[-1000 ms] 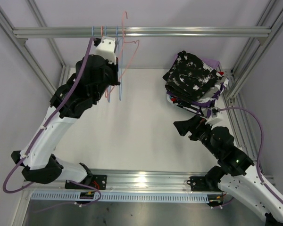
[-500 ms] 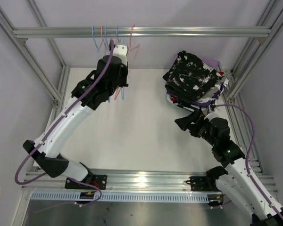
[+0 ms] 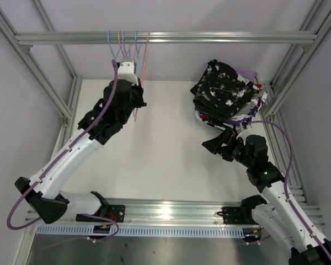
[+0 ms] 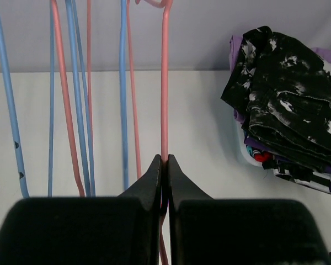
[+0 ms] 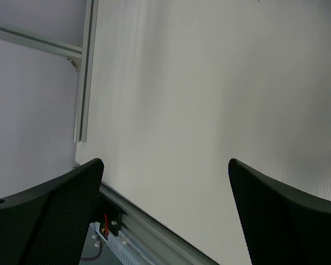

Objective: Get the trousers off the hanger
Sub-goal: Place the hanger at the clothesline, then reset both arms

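**Pink hanger pinched at the rail**

My left gripper (image 4: 164, 161) is clamped tight on the pink hanger (image 4: 165, 83), just beside the blue hangers (image 4: 123, 83). My right gripper (image 5: 163, 165) gapes wide over the table (image 5: 209, 83), holding nothing. The trousers (image 3: 226, 88) lie stacked at the far right. I'd seat the hook over the rail (image 3: 209, 37) before letting go, then back straight out, clear of neighbouring wires. The hook is cut off in my wrist view, and the stack's lower pairs barely show.

Your left arm (image 3: 83, 146) stretched toward upper left of frame, left gripper (image 4: 163, 161) pinched tight on pink hanger (image 4: 165, 83). Your right arm (image 3: 262, 171) bent at lower right, right gripper (image 5: 164, 171) spread wide, holding nothing.
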